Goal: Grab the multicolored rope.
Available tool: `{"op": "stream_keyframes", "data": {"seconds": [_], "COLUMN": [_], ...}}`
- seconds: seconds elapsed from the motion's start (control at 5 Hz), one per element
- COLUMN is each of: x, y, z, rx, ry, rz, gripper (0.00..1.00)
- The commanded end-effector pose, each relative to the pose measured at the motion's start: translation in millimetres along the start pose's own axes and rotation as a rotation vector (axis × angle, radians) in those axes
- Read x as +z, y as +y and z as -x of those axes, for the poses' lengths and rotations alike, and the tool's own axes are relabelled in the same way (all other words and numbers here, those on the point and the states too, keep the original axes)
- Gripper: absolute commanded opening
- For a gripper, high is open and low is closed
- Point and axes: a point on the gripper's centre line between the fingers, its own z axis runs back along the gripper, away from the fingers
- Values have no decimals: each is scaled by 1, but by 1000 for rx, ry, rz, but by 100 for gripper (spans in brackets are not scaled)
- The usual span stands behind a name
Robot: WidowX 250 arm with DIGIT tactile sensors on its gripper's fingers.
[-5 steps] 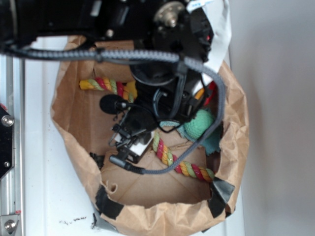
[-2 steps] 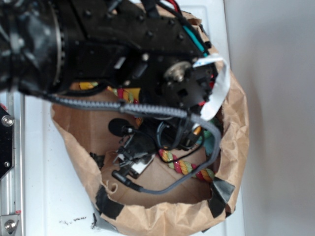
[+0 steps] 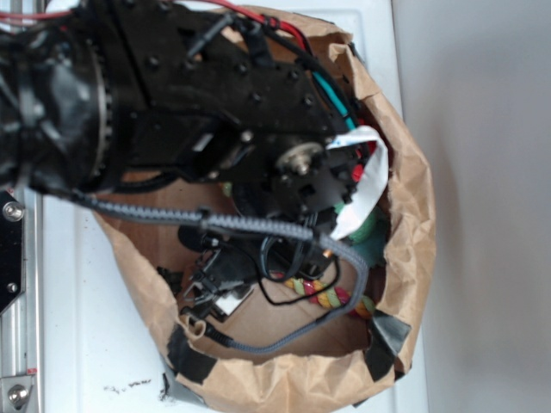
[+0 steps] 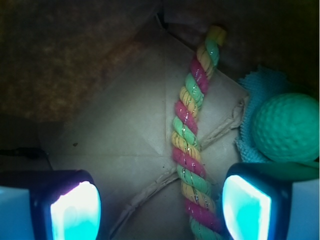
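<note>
The multicolored rope (image 4: pixel 191 138), twisted from red, yellow and pale green strands, lies on the brown paper floor of the bag and runs from the top of the wrist view down between my fingers. My gripper (image 4: pixel 160 207) is open, the rope passing close to the right fingertip (image 4: pixel 246 207) with a wide gap to the left one. In the exterior view only a short stretch of the rope (image 3: pixel 325 295) shows under the black arm, and the gripper (image 3: pixel 225 291) hangs low inside the bag.
A green ball (image 4: pixel 286 127) rests on a teal cloth (image 4: pixel 257 100) right of the rope. The brown paper bag (image 3: pixel 405 215) walls surround the arm on all sides. A grey braided cable (image 3: pixel 258 231) loops across the bag opening.
The arm has moved toward the front of the bag and lower into it, now covering most of the rope and the green ball in the exterior view.
</note>
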Motion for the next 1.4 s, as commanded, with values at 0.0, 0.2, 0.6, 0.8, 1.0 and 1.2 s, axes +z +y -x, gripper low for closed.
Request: {"op": "stream_keyframes", "data": {"seconds": [0.0,0.2,0.6,0.8,1.0,1.2], "x": [6,6,-28,-38,-44,-43], "y": [-9,-9,-18,-16,-14,-5], "z": [-5,-5,-11,-13,-17,-21], "rx": [-28,-28,-69,-68,-61,-11], "ry": [-14,-14,15,31,35,2], "rz": [-14,-14,-12,-11,-1,3], "gripper": [100,100,100,100,100,100]}}
